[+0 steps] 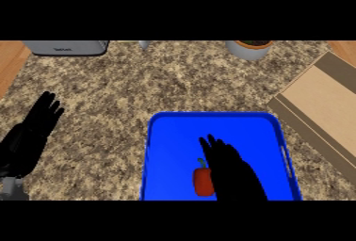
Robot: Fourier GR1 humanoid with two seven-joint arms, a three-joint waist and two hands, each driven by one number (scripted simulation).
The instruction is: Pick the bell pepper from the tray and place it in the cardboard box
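Note:
A red bell pepper (202,181) with a green stem lies in the blue tray (167,141), near its front middle. My right hand (230,164) hovers over the tray just right of the pepper, fingers straight and pointing away from me; it covers the pepper's right side. The cardboard box (325,101) lies open at the right edge of the counter, right of the tray. At the left edge rests my left hand (35,127), open with its fingers up, away from both tray and box.
A grey toaster (66,47) stands at the back left. A pot with soil (250,47) stands at the back, right of centre. Wooden strips (10,59) border the speckled stone counter at both back corners.

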